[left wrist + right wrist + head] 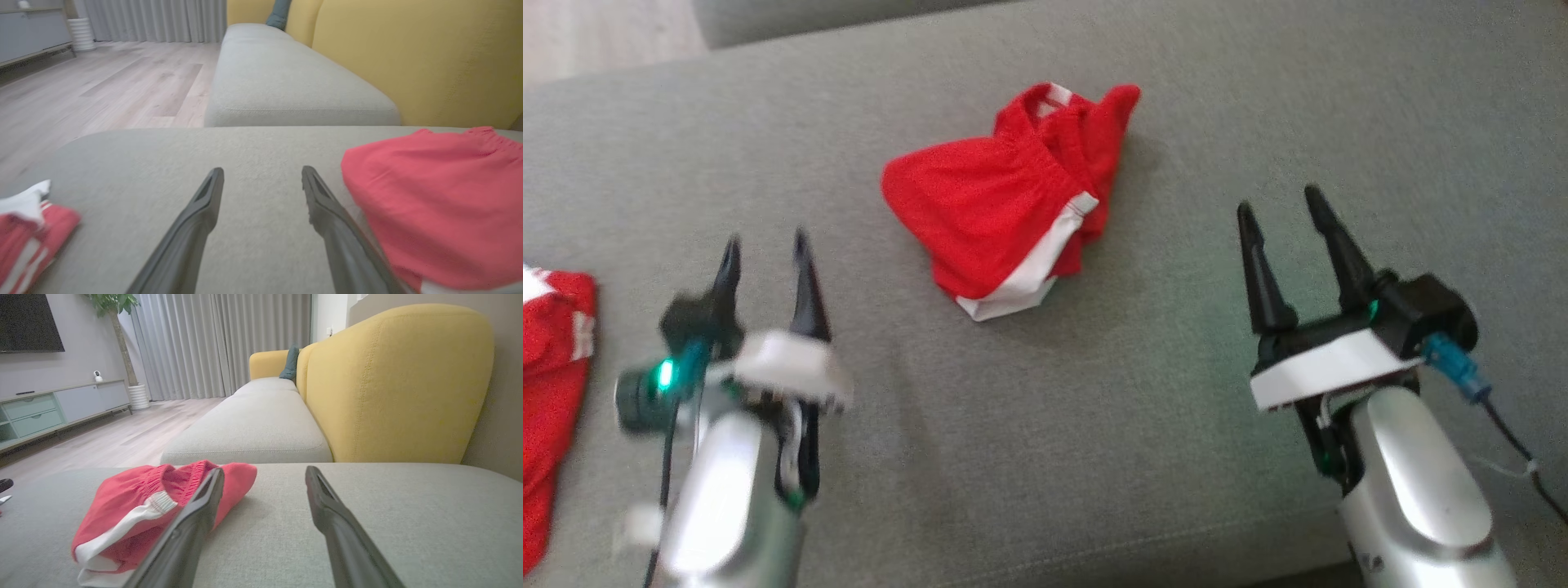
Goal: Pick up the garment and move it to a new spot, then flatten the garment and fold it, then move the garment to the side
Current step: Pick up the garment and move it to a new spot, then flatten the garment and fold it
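A grey cushion (1094, 457) is spread wide, and the shorts (996, 204) are crumpled at its middle, just beyond both grippers. The cloth is judged soft, light and limp, best pinched at the near white edge (1029, 282). The left gripper (767, 238) and right gripper (1278, 199) are held apart, empty.

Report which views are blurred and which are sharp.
Head view: the left gripper is smeared with motion blur, the right gripper crisp; left wrist view: the garment looks soft and washed out; right wrist view: sharp, evenly lit.
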You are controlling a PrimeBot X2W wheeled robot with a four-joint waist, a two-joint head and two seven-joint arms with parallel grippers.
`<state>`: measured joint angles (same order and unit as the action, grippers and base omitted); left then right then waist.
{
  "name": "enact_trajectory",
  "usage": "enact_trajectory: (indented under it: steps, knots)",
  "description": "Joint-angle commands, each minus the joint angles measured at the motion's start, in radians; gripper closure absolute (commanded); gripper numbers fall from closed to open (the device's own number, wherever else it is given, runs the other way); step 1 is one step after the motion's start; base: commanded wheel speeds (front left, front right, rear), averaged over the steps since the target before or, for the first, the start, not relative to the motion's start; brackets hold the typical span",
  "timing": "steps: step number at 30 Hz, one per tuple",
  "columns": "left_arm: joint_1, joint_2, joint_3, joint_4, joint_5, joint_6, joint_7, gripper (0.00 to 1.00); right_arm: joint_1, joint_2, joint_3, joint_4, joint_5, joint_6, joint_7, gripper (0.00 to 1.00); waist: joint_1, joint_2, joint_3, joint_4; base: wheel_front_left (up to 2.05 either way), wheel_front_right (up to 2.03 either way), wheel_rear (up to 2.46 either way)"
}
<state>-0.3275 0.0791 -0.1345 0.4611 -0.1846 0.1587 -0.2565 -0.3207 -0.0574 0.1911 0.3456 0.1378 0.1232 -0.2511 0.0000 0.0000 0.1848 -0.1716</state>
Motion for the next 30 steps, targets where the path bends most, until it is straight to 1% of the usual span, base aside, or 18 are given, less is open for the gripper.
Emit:
enact_trajectory:
  steps: [1,6,10,13,19,24,30]
  knots:
    - [0.010,0.006,0.045,-0.047,0.001,0.004,-0.005,0.00,-0.005,0.007,0.024,-0.024,-0.005,0.008,-0.011,0.00,0.0000,0.0000,-0.034,0.032,0.00,0.00,0.00]
    - [0.155,-0.017,0.100,-0.143,0.022,0.005,-0.005,0.00,0.028,0.007,0.038,0.001,-0.006,0.008,-0.011,0.00,0.0000,0.0000,-0.083,0.067,0.00,0.00,0.00]
    - [0.244,-0.025,0.115,-0.199,0.037,0.000,-0.005,0.00,0.049,0.007,0.043,0.018,-0.006,0.008,-0.011,0.00,0.0000,0.0000,-0.108,0.087,0.00,0.00,0.00]
    - [0.282,-0.028,0.111,-0.221,0.039,-0.005,-0.005,0.00,0.057,0.007,0.041,0.029,-0.009,0.008,-0.011,0.00,0.0000,0.0000,-0.111,0.107,0.00,0.00,0.00]
    - [0.273,-0.028,0.053,-0.222,0.021,-0.011,-0.005,0.00,0.037,0.007,0.049,0.075,-0.020,0.008,-0.011,0.00,0.0000,0.0000,-0.085,0.150,0.00,0.00,0.00]
    - [0.248,-0.029,0.007,-0.215,0.009,-0.004,-0.005,0.00,-0.042,0.007,0.049,0.159,-0.014,0.008,-0.011,0.00,0.0000,0.0000,-0.045,0.196,0.00,0.00,0.00]
    - [0.223,-0.029,-0.025,-0.216,-0.003,0.003,-0.005,0.00,-0.144,-0.001,0.069,0.262,-0.019,0.008,-0.011,0.00,0.0000,0.0000,-0.004,0.251,0.00,0.00,0.00]
